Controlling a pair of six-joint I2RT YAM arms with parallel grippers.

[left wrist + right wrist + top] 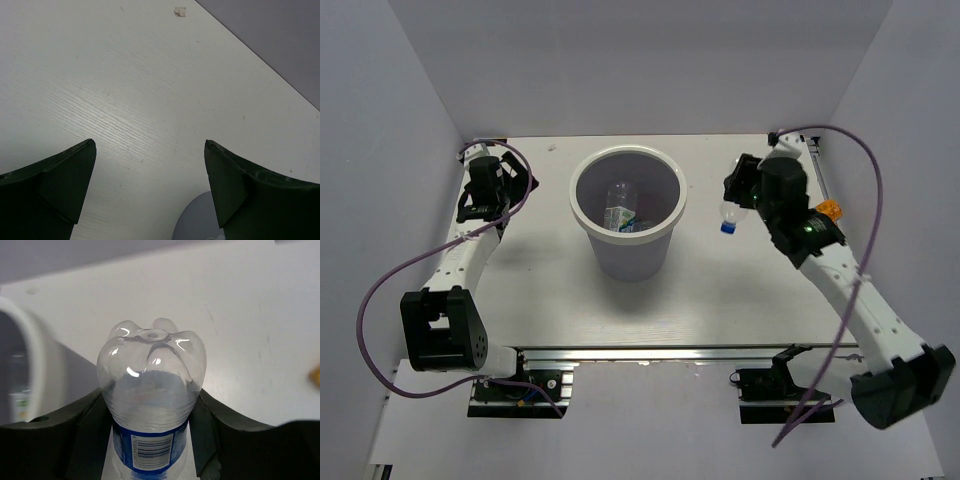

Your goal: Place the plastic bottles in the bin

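Observation:
The white bin point(582, 210) stands mid-table with a clear bottle point(619, 193) and a green-white labelled bottle point(618, 217) inside. My right gripper point(738, 192) is shut on the blue-label bottle point(150, 405), holding it above the table to the right of the bin, its blue cap point(727, 227) hanging down. The bin's rim also shows at the left of the right wrist view point(35, 355). The orange bottle point(829, 210) lies at the table's right edge behind the right arm. My left gripper point(150, 150) is open and empty over bare table, left of the bin.
The white table point(550, 290) is enclosed by grey walls on three sides. A metal rail point(650, 352) runs along the near edge by the arm bases. Purple cables loop from both arms. A small scrap of tape point(179, 11) sits near the back wall.

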